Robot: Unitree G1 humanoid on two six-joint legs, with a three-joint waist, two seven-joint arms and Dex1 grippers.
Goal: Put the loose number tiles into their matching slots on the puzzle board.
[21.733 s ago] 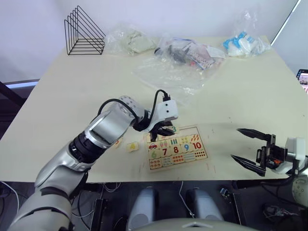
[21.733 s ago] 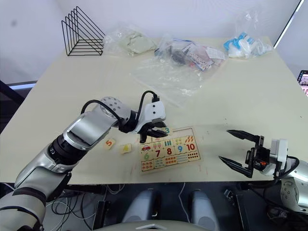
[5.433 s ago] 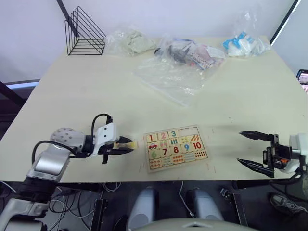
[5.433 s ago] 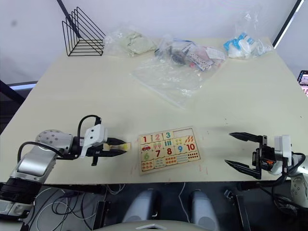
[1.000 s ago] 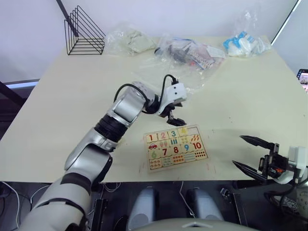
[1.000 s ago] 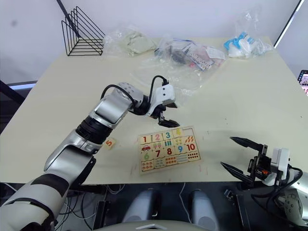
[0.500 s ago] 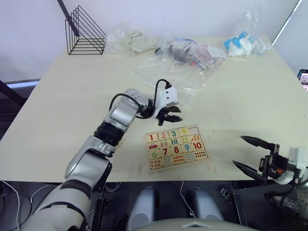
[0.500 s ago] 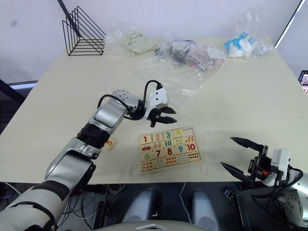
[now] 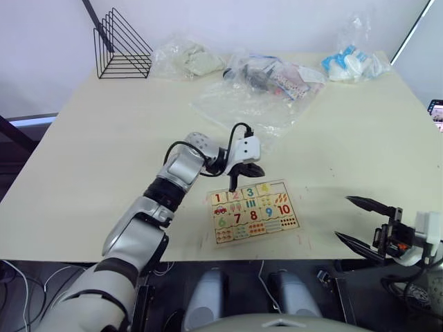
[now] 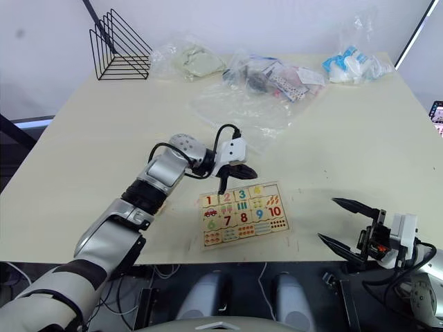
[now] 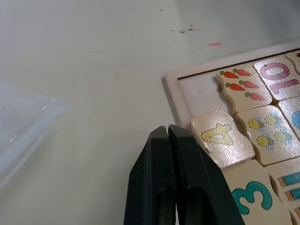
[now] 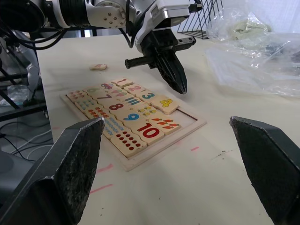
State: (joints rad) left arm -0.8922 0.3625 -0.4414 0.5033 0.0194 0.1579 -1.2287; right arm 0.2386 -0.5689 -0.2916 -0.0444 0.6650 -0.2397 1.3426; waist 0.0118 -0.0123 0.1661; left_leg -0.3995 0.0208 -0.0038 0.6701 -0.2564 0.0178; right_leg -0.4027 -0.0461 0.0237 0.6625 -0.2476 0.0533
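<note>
The puzzle board (image 9: pixel 252 210) lies near the table's front edge. Tiles 1, 2 and 3 sit in its top row. The yellow 4 tile (image 11: pixel 220 137) lies slightly askew in its slot. Beside it, one slot (image 11: pixel 200 93) at the row's end is bare. My left gripper (image 11: pixel 167 129) is shut on nothing, its tip just outside the board's far rim beside the 3 and 4 tiles. A small loose tile (image 12: pixel 98 66) lies on the table left of the board, its digit too small to read. My right gripper (image 9: pixel 342 217) hangs open over the table, right of the board.
A black wire rack (image 9: pixel 121 45) stands at the far left corner. Clear plastic bags (image 9: pixel 242 100) spread across the middle and back of the table, with a blue-and-white bag (image 9: pixel 349 62) at the far right. The table's front edge (image 9: pixel 277 257) runs just below the board.
My left gripper was open half a second ago and is now shut. It has dropped to the board's far rim. The 4 tile stays in the board. The right gripper has not moved.
</note>
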